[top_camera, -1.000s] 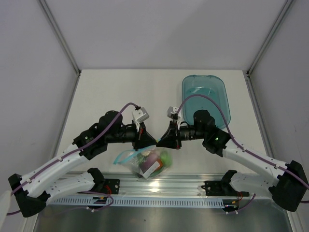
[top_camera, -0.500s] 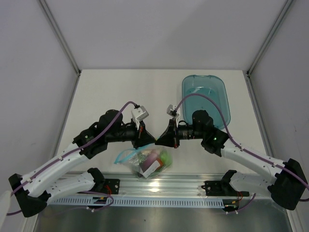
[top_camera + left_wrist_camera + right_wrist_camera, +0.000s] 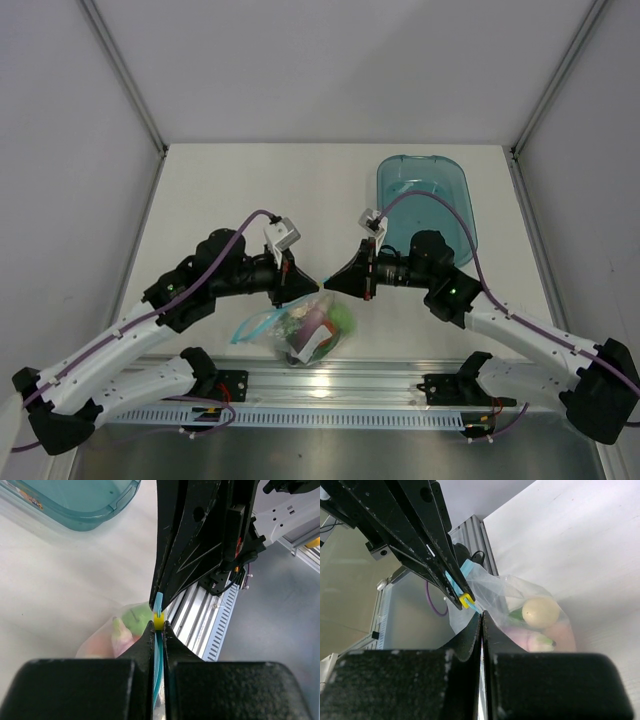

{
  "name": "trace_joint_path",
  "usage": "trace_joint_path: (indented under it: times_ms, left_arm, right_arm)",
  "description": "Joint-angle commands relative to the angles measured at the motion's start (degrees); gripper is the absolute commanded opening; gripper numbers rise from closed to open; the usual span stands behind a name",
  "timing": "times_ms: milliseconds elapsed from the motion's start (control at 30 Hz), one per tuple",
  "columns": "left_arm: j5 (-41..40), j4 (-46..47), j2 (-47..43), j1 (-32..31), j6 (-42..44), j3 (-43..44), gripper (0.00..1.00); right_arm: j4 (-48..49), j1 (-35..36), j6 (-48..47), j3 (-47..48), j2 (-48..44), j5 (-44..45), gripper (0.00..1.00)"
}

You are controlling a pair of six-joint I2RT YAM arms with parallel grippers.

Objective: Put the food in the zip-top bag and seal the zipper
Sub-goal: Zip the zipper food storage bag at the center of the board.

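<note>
Pinching the zipper point(image 3: 158, 603) with the left tool point(image 3: 158, 630), closed hard on the light blue strip just behind a small yellow slider point(image 3: 158, 622). Meeting it nose to nose with the right tool point(image 3: 481, 622), likewise fully closed, apparently on the same strip at the slider's other side. Borne out by its own camera, with the light blue strip and the yellow slider visible right at the fingertips. Gripped from both sides like this, presumably to keep the mouth taut and straight so that the slider can run or the tracks can press together.

Hanging below the two tools, the zip-top bag point(image 3: 300, 342), near the front edge of the worktop point(image 3: 250, 190) and between the arm bases. Impossible to tell whether resting on the surface or lifted just clear of it.

Already inside, the food point(image 3: 322, 322): green, pink and one pale round piece showing through the crinkled plastic. Well apart at the far right, a blue tray point(image 3: 440, 170).

Judging from this: filling done, sealing in hand, mouth not yet shown closed along its whole length.
</note>
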Motion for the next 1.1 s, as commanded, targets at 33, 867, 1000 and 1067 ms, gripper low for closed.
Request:
trace_joint_path:
  times_ms: [33, 867, 1000, 1067]
  left_arm:
    - [2.20, -3.09, -1.25, 0.39, 0.20, 0.20, 0.01]
    - [5.18, -1.68, -0.63, 0.83, -0.59, 0.81, 0.01]
    - [5.36, -1.59, -0.46, 0.83, -0.51, 0.64, 0.01]
    - [5.45, -1.51, -0.46, 0.92, -0.51, 0.64, 0.00]
  right_arm:
    - [4.66, -1.55, 0.44, -0.69, -2.11, 3.09, 0.00]
    - [-6.77, -1.64, -16.17, 9.24, 6.32, -18.53, 0.29]
    - [-6.33, -1.55, -15.56, 9.85, 7.82, -20.02, 0.14]
    - [-5.81, -1.46, -15.12, 10.03, 8.00, -20.64, 0.06]
